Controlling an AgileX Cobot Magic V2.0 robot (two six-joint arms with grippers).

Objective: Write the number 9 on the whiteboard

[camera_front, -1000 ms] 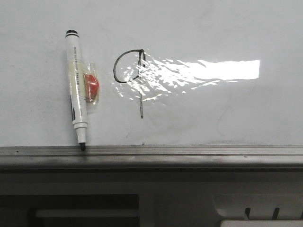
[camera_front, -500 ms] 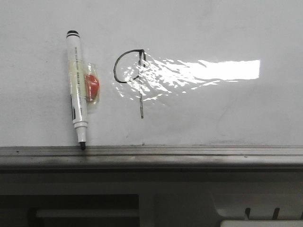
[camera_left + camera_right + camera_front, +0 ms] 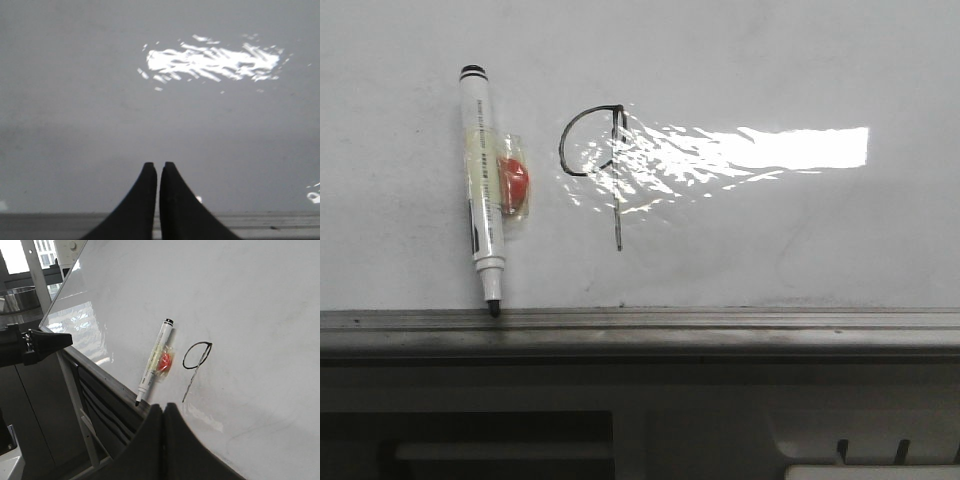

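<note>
On the left of your front view, a white marker (image 3: 482, 185) lies on the whiteboard (image 3: 820, 230). Its capless black tip points down and touches the grey edge rail (image 3: 720, 325). A red object in clear tape (image 3: 513, 183) sits against the marker's right side, at mid-barrel.

Just to the right of the marker, and apart from it, you see the number 9 (image 3: 595, 160). It is a thin black line: a rounded loop with a straight stem running down from the loop's right side. The loop's lower right part is lost in the glare. The glare patch (image 3: 770, 148) spreads from the figure toward the right across a wrinkled area of the board.

In the left wrist view, the left gripper (image 3: 157, 167) hangs over bare board; you see its fingers pressed together with nothing between them.

In the right wrist view, the right gripper (image 3: 163, 407) likewise has its fingers closed and empty. The marker (image 3: 154, 361) and the number 9 (image 3: 196, 360) lie beyond the fingertips, clear of them.
</note>
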